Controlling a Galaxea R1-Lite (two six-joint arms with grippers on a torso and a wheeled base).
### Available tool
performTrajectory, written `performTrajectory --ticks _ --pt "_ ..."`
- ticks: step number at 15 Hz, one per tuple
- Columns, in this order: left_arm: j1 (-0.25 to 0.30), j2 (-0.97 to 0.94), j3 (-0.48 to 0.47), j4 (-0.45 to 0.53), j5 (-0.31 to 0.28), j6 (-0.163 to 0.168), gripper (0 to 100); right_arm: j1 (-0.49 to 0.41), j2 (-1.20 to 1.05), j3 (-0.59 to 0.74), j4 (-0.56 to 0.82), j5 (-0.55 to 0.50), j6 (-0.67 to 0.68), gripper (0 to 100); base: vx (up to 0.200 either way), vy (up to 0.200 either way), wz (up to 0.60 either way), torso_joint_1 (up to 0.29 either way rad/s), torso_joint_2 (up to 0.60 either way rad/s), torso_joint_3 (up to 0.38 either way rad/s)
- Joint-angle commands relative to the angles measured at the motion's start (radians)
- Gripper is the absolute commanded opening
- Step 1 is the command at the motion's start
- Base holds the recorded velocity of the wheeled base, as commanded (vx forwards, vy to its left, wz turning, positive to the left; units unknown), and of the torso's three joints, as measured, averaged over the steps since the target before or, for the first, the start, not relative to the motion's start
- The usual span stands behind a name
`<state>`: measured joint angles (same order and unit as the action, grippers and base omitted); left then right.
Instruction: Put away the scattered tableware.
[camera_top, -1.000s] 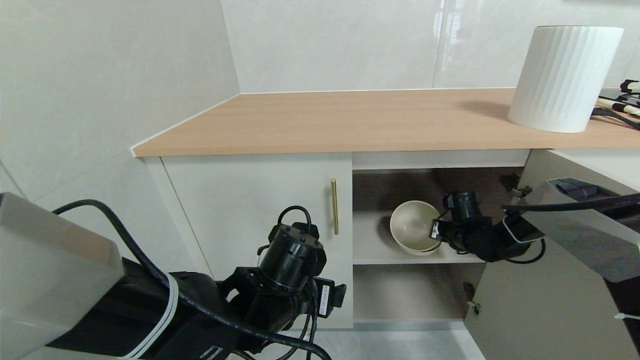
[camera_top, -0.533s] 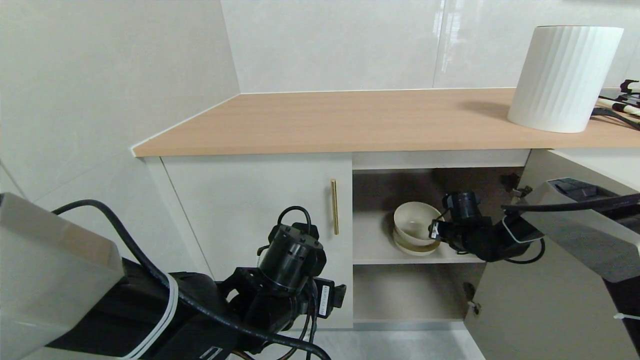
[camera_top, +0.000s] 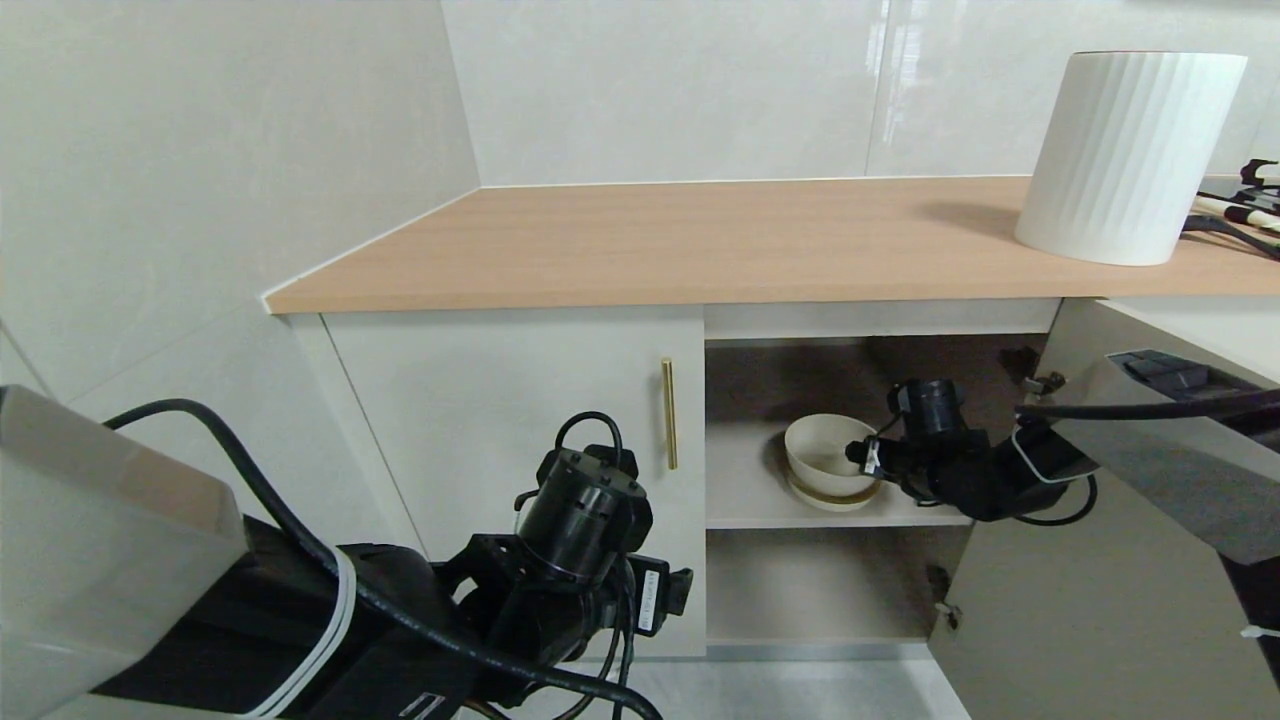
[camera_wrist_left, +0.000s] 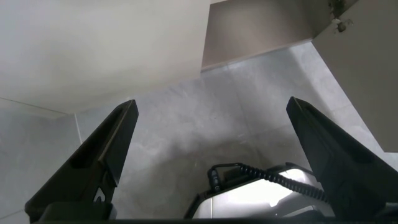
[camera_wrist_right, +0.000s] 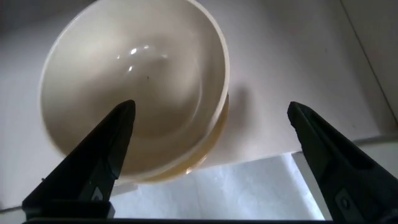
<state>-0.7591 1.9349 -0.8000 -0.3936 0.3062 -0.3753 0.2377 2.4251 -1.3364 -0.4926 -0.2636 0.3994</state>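
Note:
A cream bowl (camera_top: 822, 452) sits upright on the middle shelf (camera_top: 745, 492) of the open cabinet. It is nested in a shallower cream dish (camera_top: 835, 498). My right gripper (camera_top: 866, 461) is inside the cabinet, just right of the bowl's rim. In the right wrist view it (camera_wrist_right: 208, 112) is open, with the bowl (camera_wrist_right: 130, 93) and the dish's edge (camera_wrist_right: 200, 152) lying between and beyond its fingers, free of them. My left gripper (camera_wrist_left: 211, 106) hangs open and empty over the grey floor (camera_wrist_left: 186, 143), low in front of the closed door.
The cabinet's right door (camera_top: 1080, 600) stands open beside my right arm. The left door is closed, with a gold handle (camera_top: 668, 413). A wooden counter (camera_top: 700, 240) runs above, holding a white ribbed container (camera_top: 1130, 155) at the far right. The lower shelf (camera_top: 800, 590) is bare.
The bowl was tilted on edge at my right gripper and now rests level in the dish on the shelf. The right gripper has shifted slightly up. The left arm has not moved.

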Motion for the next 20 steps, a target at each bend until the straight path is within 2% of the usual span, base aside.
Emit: performTrajectory --ticks 1,5,7,8,10,15,18,20 --pt "0.000 -0.001 -0.001 0.001 -0.001 -0.001 100 0.014 -0.066 0.042 0.015 0.006 0.007 100 0.000 0.000 0.00 0.000 0.00 0.000" --pt "0.003 -0.022 0.031 -0.002 0.002 -0.001 100 0.077 -0.307 0.241 0.046 0.076 0.021 100 0.000 0.000 0.00 0.000 0.00 0.000" --pt "0.014 -0.056 0.058 -0.004 0.004 -0.005 100 0.144 -0.488 0.301 0.158 0.096 0.021 100 0.000 0.000 0.00 0.000 0.00 0.000" --pt "0.018 -0.085 0.071 -0.002 0.002 -0.004 100 0.195 -0.589 0.319 0.258 0.109 0.022 100 0.000 0.000 0.00 0.000 0.00 0.000" --pt "0.018 -0.108 0.084 0.001 0.004 -0.001 100 0.239 -0.693 0.367 0.373 0.118 0.022 100 0.000 0.000 0.00 0.000 0.00 0.000" --pt "0.018 -0.103 0.084 0.004 0.010 -0.001 100 0.265 -0.761 0.562 0.379 0.135 0.024 100 0.000 0.000 0.00 0.000 0.00 0.000" --pt "0.018 -0.091 0.084 0.006 0.010 -0.001 100 0.265 -0.765 0.580 0.378 0.135 0.022 100 0.000 0.000 0.00 0.000 0.00 0.000" --pt "0.018 -0.091 0.084 0.006 0.010 -0.001 100 0.265 -0.764 0.582 0.381 0.135 0.018 100 -0.200 0.000 0.00 0.002 0.00 0.002"
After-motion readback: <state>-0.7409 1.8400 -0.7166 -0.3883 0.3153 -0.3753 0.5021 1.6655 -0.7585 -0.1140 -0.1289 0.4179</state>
